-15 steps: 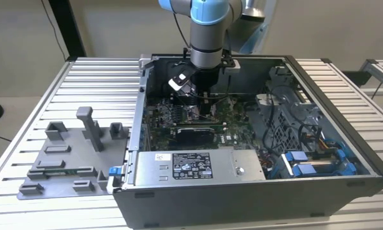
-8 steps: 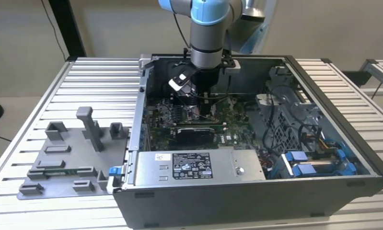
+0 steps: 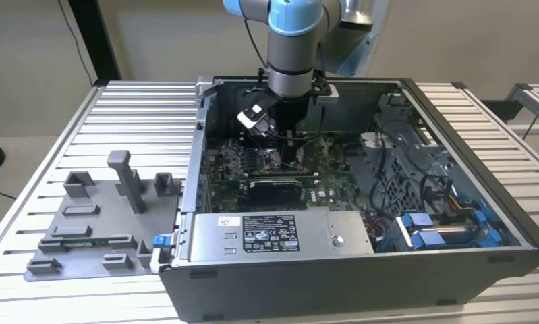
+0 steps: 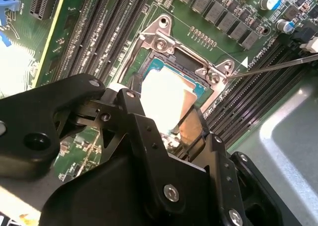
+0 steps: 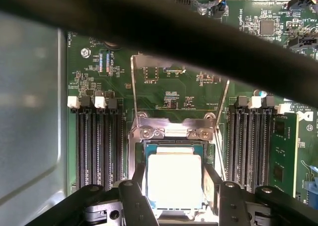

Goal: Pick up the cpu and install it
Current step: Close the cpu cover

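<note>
Tool (image 3: pixel 292 158) down in the open computer case (image 3: pixel 449 270), over the cpu (image 5: pixel 175 179)

In the exterior view the arm (image 3: pixel 292 61) reaches straight down into the case, which stands on the slatted counter (image 3: pixel 134 115) beside a grey fixture block (image 3: pixel 98 223). In both wrist views the tool (image 5: pixel 174 169) (image 4: pixel 161 109) straddles the silvery cpu (image 4: pixel 166 99). The chip lies within the metal-framed socket (image 5: pixel 171 131) on the green motherboard (image 5: pixel 169 92), between banks of memory slots (image 5: pixel 94 146). I cannot tell whether the tool is gripping the chip or standing open around it
</note>
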Controlling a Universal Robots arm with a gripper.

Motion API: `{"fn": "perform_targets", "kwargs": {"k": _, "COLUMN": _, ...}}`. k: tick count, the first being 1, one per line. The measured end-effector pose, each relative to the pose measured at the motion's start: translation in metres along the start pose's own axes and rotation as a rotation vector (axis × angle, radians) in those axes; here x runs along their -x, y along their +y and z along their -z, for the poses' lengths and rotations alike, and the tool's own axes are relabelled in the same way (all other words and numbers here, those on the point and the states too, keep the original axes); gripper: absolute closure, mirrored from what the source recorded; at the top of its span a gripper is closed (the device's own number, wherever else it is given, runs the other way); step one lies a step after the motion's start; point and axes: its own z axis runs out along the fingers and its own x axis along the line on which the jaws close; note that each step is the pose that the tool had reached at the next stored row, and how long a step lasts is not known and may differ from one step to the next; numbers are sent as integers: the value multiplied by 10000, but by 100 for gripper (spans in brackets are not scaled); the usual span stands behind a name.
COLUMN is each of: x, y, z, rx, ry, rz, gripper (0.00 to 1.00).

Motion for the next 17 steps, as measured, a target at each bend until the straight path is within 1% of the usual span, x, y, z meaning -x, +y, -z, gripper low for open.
{"fn": "perform_targets", "kwargs": {"k": 17, "x": -1, "y": 0, "z": -5, "rx": 2, "ry": 3, "rz": -1, "gripper": 100}}
